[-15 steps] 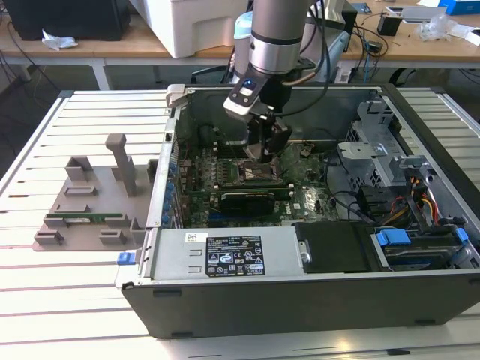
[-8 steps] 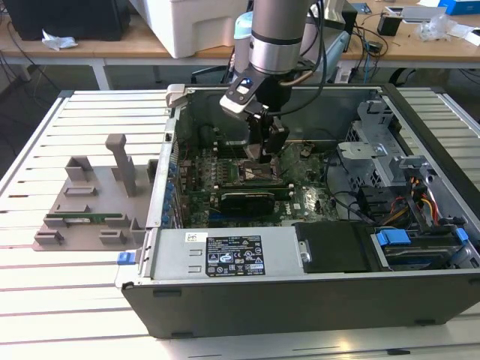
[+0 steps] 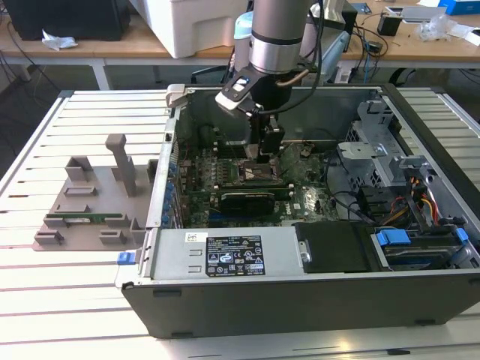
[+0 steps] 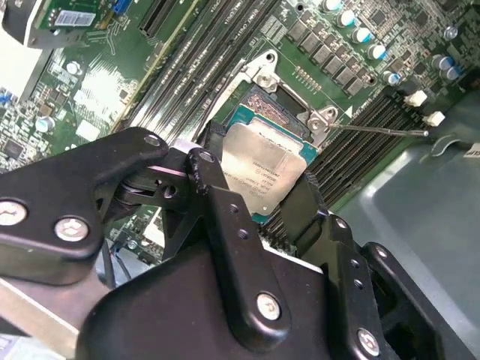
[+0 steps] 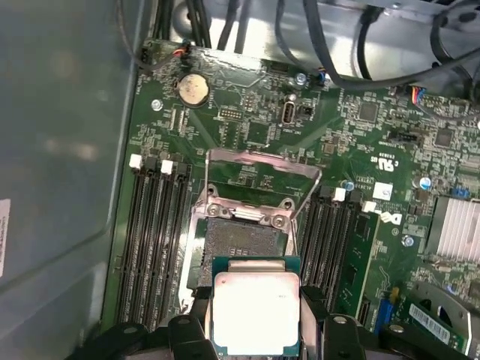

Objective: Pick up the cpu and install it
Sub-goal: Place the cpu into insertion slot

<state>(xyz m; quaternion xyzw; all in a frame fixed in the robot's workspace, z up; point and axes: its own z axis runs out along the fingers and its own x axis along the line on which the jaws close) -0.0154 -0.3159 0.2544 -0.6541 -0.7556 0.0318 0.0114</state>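
Gripper (image 3: 259, 155): narrowed onto the cpu (image 5: 256, 311), black fingers (image 4: 208, 171) pressed against two opposite edges, silver top facing up. Hangs straight over the socket (image 5: 244, 240), deep inside the computer case (image 3: 300, 296).

Slatted table (image 3: 67, 300): under everything, running well beyond the socket on all sides.

Computer case: lying open on its side, walls enclosing the socket.

Grey fixture plate (image 3: 84, 217): outside the case, well apart from the socket, toward the exterior view's left.

Motherboard (image 5: 247, 112): green, flat on the case floor, carrying the socket near its middle.

Memory slots (image 5: 154, 240): long dark rows flanking the socket on both sides.

Load plate (image 5: 259, 169): metal frame swung up and back, hinged at one edge of the socket, leaving the socket uncovered.

Cpu, in both wrist views: held level just over the socket and overlapping one edge of it; cannot tell whether resting on it or clear of it.

Coin cell (image 5: 193, 88): round, silver, on the board beyond the load plate, apart from the socket.
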